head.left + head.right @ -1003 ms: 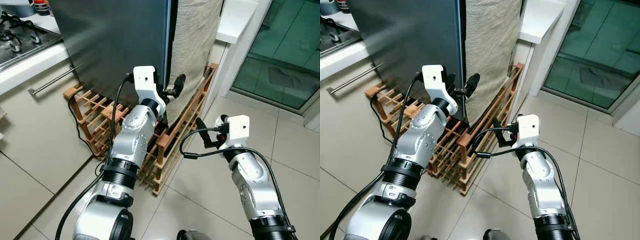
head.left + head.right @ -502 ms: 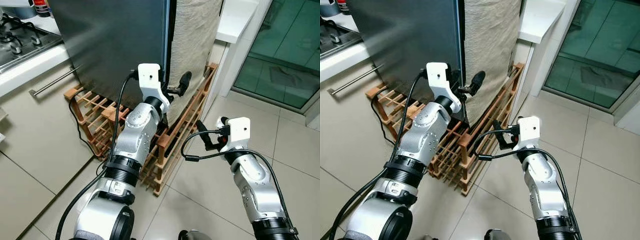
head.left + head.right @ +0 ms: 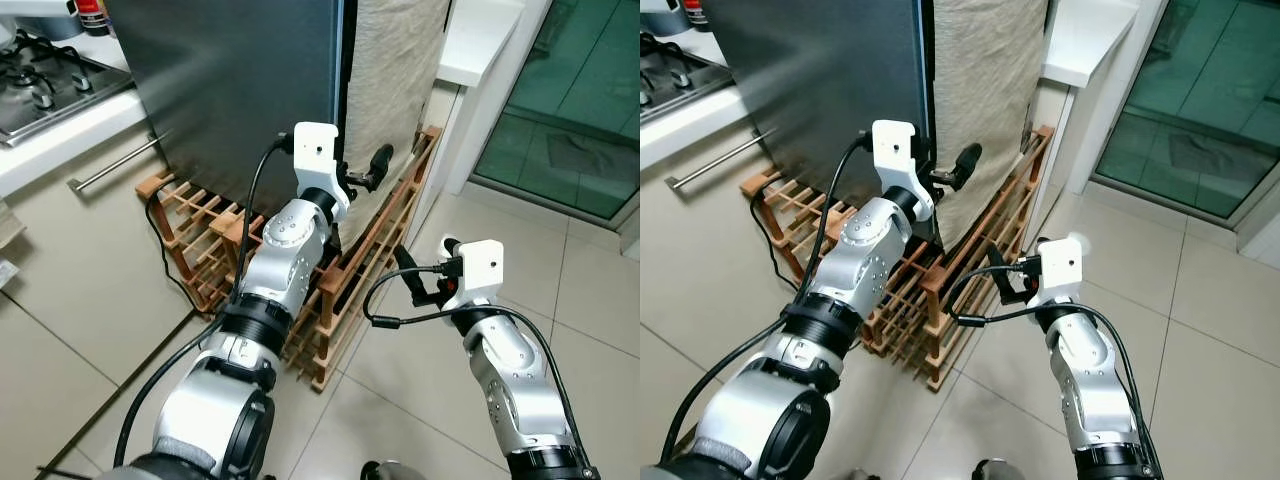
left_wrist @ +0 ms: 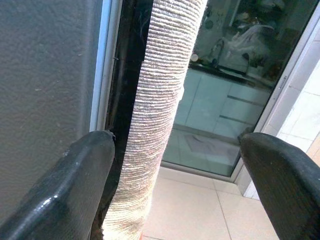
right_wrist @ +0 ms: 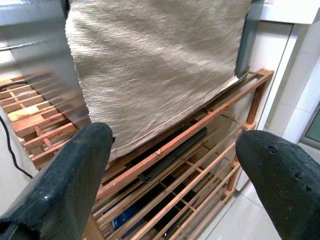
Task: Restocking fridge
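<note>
Lighting: bright, even daylight; soft shadows under the wooden rack [image 3: 345,290]. Glare: pale sheen on floor tiles [image 3: 590,290] and fridge door [image 3: 240,90]. Focus: head views sharp, wide-angle bowing at edges. Wrist views: near fingers [image 4: 60,195] fairly crisp, background clear.

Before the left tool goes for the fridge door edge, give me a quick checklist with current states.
1. Left tool open: ok, fingers spread in the left wrist view.
2. Left tool lined up with the fridge door edge: ok, one finger sits by the dark gap beside the beige cloth.
3. Door gripped: not ok, nothing between the fingers yet.
4. Cloth out of the way: not ok, it hangs right at the door edge.
5. Right tool free: ok, open, held low over the floor beside the wooden rack.
6. Door handle found: cannot tell.
</note>
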Controlling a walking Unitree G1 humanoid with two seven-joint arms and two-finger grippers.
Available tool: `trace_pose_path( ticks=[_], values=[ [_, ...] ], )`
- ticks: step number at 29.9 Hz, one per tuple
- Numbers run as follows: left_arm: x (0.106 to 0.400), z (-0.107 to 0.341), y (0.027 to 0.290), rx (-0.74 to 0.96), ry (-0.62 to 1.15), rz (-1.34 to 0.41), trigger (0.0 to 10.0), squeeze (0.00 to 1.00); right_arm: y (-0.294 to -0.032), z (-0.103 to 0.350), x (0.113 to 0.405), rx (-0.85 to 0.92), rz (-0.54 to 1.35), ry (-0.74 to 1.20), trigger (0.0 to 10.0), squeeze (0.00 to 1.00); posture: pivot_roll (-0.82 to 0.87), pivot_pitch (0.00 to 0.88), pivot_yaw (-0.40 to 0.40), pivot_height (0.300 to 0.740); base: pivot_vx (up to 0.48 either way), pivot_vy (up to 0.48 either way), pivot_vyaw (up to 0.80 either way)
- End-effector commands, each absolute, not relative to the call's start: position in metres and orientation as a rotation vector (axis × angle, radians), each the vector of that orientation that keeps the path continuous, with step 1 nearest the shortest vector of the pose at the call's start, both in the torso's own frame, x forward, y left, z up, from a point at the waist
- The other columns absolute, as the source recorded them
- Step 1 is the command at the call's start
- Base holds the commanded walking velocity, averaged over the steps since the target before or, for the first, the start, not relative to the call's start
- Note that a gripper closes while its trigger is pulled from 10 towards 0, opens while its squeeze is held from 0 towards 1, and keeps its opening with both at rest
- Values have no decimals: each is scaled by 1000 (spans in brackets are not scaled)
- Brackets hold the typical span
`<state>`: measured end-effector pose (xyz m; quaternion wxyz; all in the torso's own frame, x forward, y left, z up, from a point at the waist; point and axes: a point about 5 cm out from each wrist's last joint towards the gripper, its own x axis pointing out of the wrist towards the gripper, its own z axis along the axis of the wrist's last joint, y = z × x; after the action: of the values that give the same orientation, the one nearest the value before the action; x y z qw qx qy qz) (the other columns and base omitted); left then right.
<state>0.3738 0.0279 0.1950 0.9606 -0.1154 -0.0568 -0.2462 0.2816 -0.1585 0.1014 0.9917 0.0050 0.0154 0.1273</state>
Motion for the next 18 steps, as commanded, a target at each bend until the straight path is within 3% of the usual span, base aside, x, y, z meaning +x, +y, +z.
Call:
trace_pose_path(
  ticks=[1,10,18],
  values=[
    [375,213,14,-245,-170,-525,10000,0,-158,103,279,9,252,34,10000,0,-156,72,34,740,0,0,0],
    [384,211,16,-348,-91,-448,10000,0,-159,103,276,11,244,39,10000,0,-171,88,38,740,0,0,0],
    [381,209,7,-314,-105,-493,10000,0,-157,104,274,15,242,41,10000,0,-172,95,37,740,0,0,0]
  ],
)
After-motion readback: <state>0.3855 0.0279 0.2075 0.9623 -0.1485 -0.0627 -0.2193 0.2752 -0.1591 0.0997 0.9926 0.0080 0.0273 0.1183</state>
